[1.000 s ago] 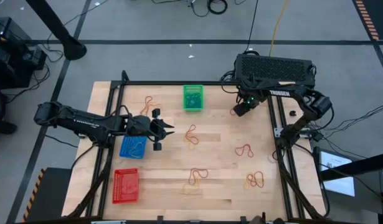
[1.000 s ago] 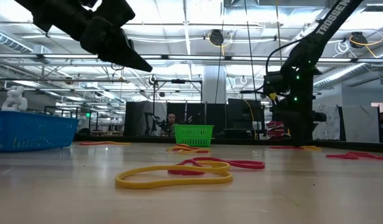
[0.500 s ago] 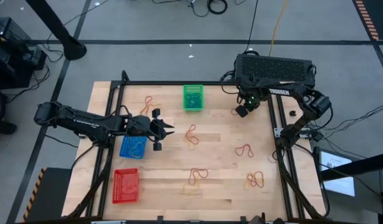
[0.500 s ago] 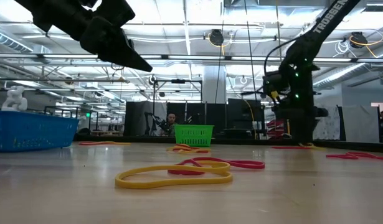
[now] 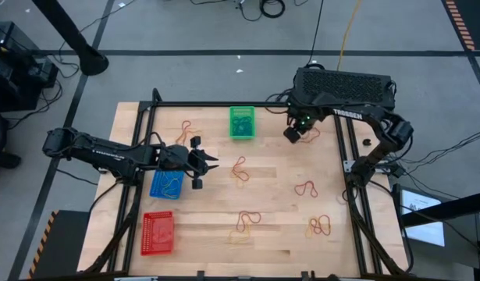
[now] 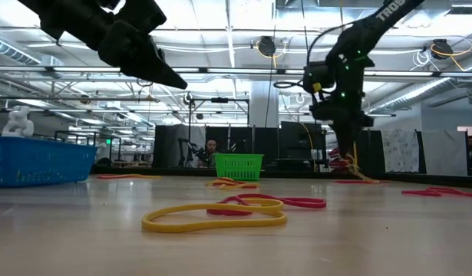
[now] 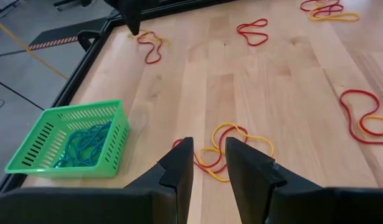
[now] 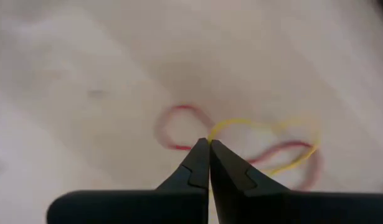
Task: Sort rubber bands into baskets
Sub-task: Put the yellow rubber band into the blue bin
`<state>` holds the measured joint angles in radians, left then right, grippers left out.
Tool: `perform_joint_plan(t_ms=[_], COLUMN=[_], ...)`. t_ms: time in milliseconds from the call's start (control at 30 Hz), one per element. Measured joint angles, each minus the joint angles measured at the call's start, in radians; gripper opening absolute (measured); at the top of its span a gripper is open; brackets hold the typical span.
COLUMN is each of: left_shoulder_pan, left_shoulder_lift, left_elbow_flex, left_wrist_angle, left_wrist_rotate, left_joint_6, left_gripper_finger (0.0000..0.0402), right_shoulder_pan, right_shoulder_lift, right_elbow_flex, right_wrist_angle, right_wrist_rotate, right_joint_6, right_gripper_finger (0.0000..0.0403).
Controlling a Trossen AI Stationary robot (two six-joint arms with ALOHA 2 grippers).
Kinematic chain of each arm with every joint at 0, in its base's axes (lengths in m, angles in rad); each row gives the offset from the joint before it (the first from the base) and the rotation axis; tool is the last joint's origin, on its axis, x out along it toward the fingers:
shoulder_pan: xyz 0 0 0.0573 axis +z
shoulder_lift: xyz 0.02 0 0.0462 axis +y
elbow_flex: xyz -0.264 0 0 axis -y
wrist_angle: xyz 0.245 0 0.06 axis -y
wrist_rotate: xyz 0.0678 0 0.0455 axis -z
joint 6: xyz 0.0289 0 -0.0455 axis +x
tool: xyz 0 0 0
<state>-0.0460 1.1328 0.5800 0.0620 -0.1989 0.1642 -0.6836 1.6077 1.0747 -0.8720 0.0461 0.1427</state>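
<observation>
My right gripper [image 5: 291,134] hangs above the table's far right part, right of the green basket [image 5: 241,122], and is shut on a yellow rubber band [image 8: 275,127]. The band dangles from the fingertips [image 8: 200,155] over a red band [image 8: 177,128] lying below. My left gripper [image 5: 211,162] hovers beside the blue basket [image 5: 166,184]; its jaws stand a little apart with nothing between them. It points at a red and yellow tangle of bands [image 7: 223,146]. The red basket [image 5: 158,232] sits at the near left. The green basket [image 7: 73,144] holds dark green bands.
More red and yellow bands lie scattered: far left [image 5: 186,126], right [image 5: 306,188], near middle [image 5: 247,221] and near right [image 5: 321,227]. A large black box [image 5: 345,86] stands behind the table's far right edge. Black frame rails [image 5: 138,156] run along the sides.
My right gripper has shut on the yellow band, then risen and moved left with it. The left arm has not moved.
</observation>
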Motion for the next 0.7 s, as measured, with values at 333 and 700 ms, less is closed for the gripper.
perform_joint_plan(t_ms=[333, 700], left_shoulder_pan=[0.000, 0.000], left_shoulder_lift=[0.019, 0.190], left_elbow_flex=[0.000, -0.108], left_wrist_angle=[0.082, 0.631], left_wrist_rotate=[0.059, 0.306], left_joint_6=[0.030, 0.104], left_gripper_finger=[0.0102, 0.0102], right_shoulder_pan=[0.234, 0.532], right_shoulder_lift=[-0.001, -0.001], right_elbow_flex=[0.028, 0.028], right_wrist_angle=[0.142, 0.530], right_wrist_rotate=[-0.284, -0.446], right_joint_6=[-0.005, 0.021], right_gripper_finger=[0.0000, 0.0000])
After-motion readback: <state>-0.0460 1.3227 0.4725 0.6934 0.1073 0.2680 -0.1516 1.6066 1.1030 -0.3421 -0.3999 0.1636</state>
